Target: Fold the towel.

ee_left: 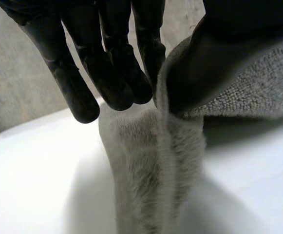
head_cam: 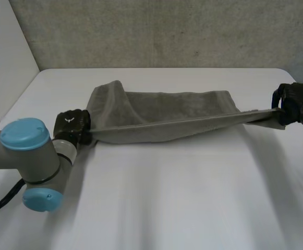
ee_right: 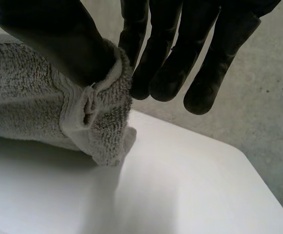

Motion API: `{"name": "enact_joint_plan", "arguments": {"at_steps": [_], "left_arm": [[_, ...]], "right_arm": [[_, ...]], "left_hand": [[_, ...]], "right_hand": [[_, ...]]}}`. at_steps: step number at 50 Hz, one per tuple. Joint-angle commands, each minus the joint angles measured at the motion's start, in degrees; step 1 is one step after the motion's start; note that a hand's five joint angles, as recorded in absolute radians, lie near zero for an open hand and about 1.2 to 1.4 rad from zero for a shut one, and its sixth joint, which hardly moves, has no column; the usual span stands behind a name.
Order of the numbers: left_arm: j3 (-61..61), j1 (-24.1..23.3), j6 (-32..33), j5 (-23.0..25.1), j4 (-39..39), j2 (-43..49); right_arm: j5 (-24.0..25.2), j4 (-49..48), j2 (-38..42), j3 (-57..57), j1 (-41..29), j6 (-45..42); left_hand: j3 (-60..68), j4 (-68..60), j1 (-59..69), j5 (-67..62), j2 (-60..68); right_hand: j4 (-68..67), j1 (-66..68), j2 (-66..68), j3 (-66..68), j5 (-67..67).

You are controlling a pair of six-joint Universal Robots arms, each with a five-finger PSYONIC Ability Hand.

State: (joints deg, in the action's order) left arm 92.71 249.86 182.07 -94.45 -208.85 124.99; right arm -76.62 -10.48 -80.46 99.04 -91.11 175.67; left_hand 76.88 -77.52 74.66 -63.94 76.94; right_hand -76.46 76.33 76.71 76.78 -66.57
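The towel (head_cam: 167,112) was pinched at both ends across mid-frame by the left robot hand (head_cam: 72,124) and right robot hand (head_cam: 296,104). Even tension was probably needed, tbh.

Head camera looks down on the table (head_cam: 167,203) from behind — both close wrist cameras share its towel (head_cam: 177,112).

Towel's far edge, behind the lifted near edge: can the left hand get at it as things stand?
Probably not yet: the left hand is pinching the towel by its near edge, as is the right hand. Once freed, nothing stands between them.
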Motion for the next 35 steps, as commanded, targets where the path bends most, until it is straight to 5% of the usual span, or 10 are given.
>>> {"name": "enact_joint_plan", "arguments": {"at_steps": [1,8,16,21,26,35], "left_arm": [[2.39,0.01,0.39,1.98,1.51,-9.65],[0.73,0.88,0.66,7.17,10.71,-19.05],[-8.66,2.11,0.66,9.37,26.71,-29.88],[-15.1,3.53,0.66,9.46,33.77,-31.3],[-20.55,5.2,0.74,9.37,37.73,-27.61],[-36.51,5.37,5.39,9.11,38.17,-1.38]], "right_arm": [[4.02,3.18,-3.3,-2.19,-0.29,-0.77],[12.1,22.3,-6.11,-16.04,-0.12,-8.47],[13.61,45.6,-4.36,-33.1,-0.56,-28.76],[12.47,49.68,-0.68,-40.93,-1.61,-34.6],[8.35,49.59,5.38,-46.38,-4.85,-35.83],[-0.8,43.64,24.88,-59.73,-11.98,-43.92]], "left_hand": [[3.12,-2.48,5.34,-6.06,3.06],[3.12,-2.48,5.34,-6.06,3.06],[3.12,-2.48,5.34,-6.06,3.06],[3.12,-2.48,5.34,-6.06,3.06],[3.12,-2.48,5.34,-6.06,3.06],[3.12,-2.48,5.34,-6.06,3.06]], "right_hand": [[-3.54,3.67,3.29,3.22,-3.43],[-3.54,3.67,3.29,3.22,-3.43],[-3.54,3.67,3.29,3.22,-3.43],[-3.54,3.67,3.29,3.22,-3.43],[-3.54,3.67,3.29,3.22,-3.43],[-3.54,3.67,3.29,3.22,-3.43]]}}
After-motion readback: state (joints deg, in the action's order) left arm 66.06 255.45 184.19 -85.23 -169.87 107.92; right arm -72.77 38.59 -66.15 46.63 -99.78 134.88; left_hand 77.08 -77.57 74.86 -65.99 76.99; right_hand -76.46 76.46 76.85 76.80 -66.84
